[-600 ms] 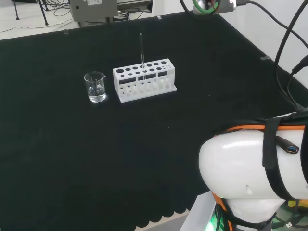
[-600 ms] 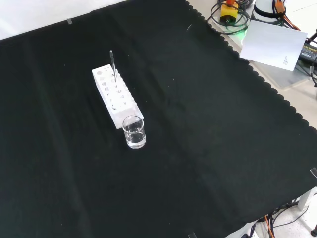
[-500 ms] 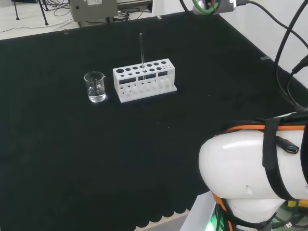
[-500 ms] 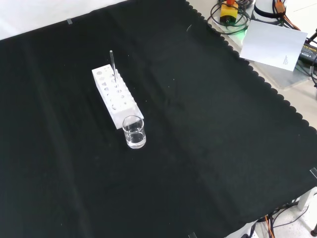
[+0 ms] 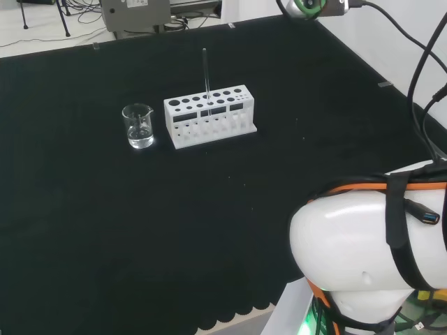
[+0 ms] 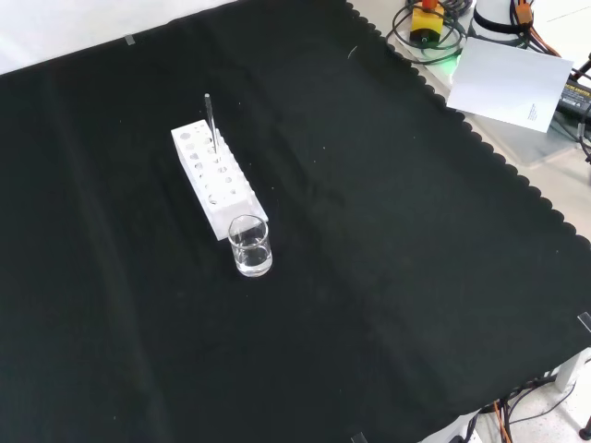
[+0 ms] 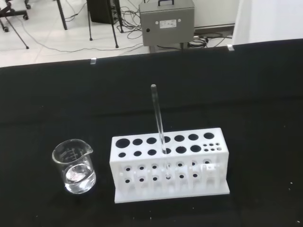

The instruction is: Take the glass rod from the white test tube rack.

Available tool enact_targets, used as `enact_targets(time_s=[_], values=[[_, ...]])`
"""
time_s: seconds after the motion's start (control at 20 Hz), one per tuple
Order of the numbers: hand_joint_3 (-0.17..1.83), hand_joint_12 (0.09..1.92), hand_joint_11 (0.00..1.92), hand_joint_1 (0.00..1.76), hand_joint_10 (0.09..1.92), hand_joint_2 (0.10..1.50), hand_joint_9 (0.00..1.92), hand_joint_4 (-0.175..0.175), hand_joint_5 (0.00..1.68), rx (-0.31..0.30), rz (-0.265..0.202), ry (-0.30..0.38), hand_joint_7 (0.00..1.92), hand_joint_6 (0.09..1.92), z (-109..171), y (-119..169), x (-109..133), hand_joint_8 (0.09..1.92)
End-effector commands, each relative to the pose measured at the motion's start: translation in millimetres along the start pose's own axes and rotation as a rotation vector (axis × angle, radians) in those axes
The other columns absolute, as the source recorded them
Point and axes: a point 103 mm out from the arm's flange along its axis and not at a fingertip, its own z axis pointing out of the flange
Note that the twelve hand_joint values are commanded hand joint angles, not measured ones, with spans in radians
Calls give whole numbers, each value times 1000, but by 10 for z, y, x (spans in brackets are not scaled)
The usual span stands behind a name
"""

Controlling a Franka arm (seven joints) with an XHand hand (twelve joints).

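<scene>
A thin clear glass rod (image 5: 205,70) (image 6: 209,118) (image 7: 158,118) stands almost upright in a hole near the middle of the white test tube rack (image 5: 209,116) (image 6: 217,178) (image 7: 168,165). The rack sits on the black cloth, its other holes bare. Nothing touches the rod or the rack. The wrist view looks at the rack from a distance, with the rod leaning slightly in its hole.
A small clear glass beaker (image 5: 138,125) (image 6: 250,245) (image 7: 75,166) with a little clear liquid stands close beside one end of the rack. The arm's white links (image 5: 370,258) rise at the head view's lower right. A grey box (image 7: 166,21) stands on the floor beyond the bench.
The arm's white link has shifted slightly in the head view. The rod, rack and beaker have not moved.
</scene>
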Motion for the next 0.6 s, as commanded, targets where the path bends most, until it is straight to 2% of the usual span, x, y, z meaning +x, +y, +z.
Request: enact_targets(time_s=[0.05,0.25,0.4,0.6], values=[[298,808,0,458,440,919,0,-49,0,-18,-18,-30,6,87,55,-12,115,133],[246,889,0,456,546,950,0,-50,0,-20,-42,-35,0,87,164,135,151,244],[227,1009,0,451,693,966,0,-53,0,-20,-66,-43,0,87,253,353,215,348],[217,1091,0,447,784,975,11,-54,9,-12,-111,-37,0,87,339,680,298,432]])
